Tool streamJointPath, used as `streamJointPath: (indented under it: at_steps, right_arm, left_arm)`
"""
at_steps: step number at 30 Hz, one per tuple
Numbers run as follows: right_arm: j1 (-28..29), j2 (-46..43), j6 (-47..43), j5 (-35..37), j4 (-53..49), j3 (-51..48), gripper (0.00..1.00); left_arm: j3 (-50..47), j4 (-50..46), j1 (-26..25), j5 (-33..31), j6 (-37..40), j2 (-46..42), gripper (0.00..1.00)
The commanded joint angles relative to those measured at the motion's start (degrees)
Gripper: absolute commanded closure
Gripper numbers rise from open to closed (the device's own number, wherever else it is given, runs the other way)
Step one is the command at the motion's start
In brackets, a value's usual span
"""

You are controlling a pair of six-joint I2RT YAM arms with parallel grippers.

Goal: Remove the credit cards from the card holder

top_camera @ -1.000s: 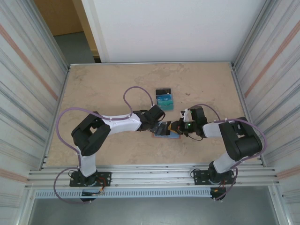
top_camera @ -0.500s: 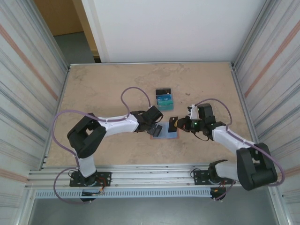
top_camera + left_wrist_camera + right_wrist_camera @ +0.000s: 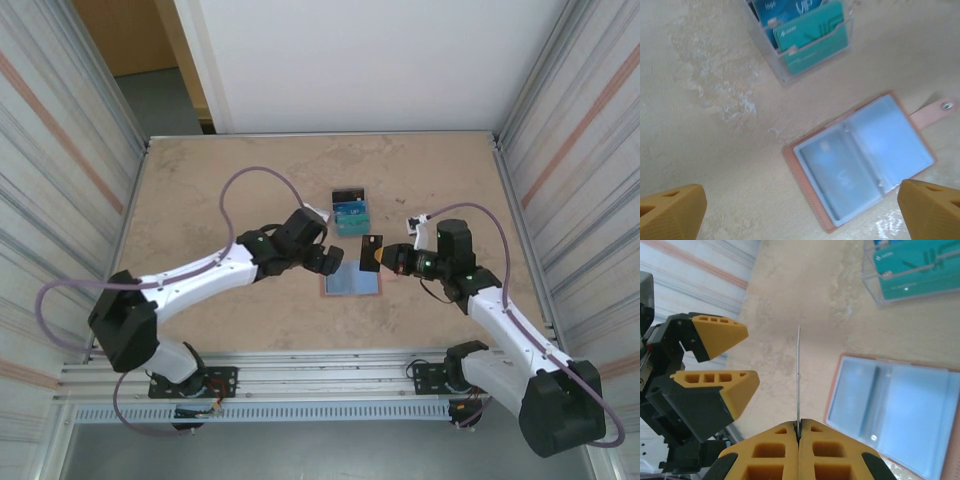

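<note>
— Looking from above?
— Salmon card holder (image 3: 352,283) open flat on mottled table (image 3: 220,190); right gripper (image 3: 384,256) pinches 1 black card (image 3: 371,252) beside it
— Left wrist?
— Wide-spread left gripper (image 3: 800,212); holder's inside glossy blue-grey
— Right wrist?
— Thin card edge-on, clamped

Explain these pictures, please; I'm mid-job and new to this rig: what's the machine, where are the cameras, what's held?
Two robot arms are bolted at the near edge of a table. The wide picture looks down from above and behind them. The other two come from a camera on each wrist, so the orange wedges at the bottom there are that arm's own fingers. On the table lies the card holder, opened flat, pale blue pockets up. Beyond it stands a clear box with blue and teal cards. The right claw is shut on a thin dark card, seen edge-on in its wrist view. The left claw is open and holds nothing.
</note>
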Motion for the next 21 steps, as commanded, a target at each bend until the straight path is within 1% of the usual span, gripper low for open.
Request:
streamJointPath:
  at_steps: [1, 5, 7, 10, 12, 15, 17, 21]
  right_arm:
    - [1.0, -0.9, -4.2, -3.4, -0.7, 3.8, 0.97]
    - [4.7, 0.3, -12.9, -1.6, -9.6, 8.6, 0.97]
    - [6.9, 1.1, -17.1, -0.5, -13.5, 11.4, 0.97]
    - [8.7, 1.8, -22.7, 0.1, -18.0, 14.7, 0.96]
    - [9.1, 2.9, -25.3, -1.0, -20.0, 16.7, 0.95]
    - [9.5, 5.3, -27.0, -1.9, -21.1, 19.1, 0.95]
    - [11.2, 6.6, -28.7, -0.3, -22.2, 20.4, 0.95]
    - [16.3, 9.8, -33.4, 4.8, -26.2, 23.8, 0.97]
  left_arm:
    - [-2.7, 3.9, 2.0, 7.1, 0.2, -4.9, 0.01]
    - [-3.7, 6.9, 2.6, 11.1, 9.5, -8.4, 0.01]
    - [-3.0, 6.8, 2.6, 15.9, 17.0, -9.1, 0.01]
    - [-2.0, 4.5, 2.6, 23.8, 28.0, -9.6, 0.01]
    - [-0.8, 2.0, 2.6, 25.3, 33.7, -9.6, 0.03]
    - [0.1, 0.0, 3.0, 26.8, 39.0, -10.0, 0.04]
    - [0.2, 0.0, 3.9, 29.3, 40.9, -10.5, 0.05]
    - [0.6, 0.7, 7.6, 35.5, 41.8, -11.3, 0.17]
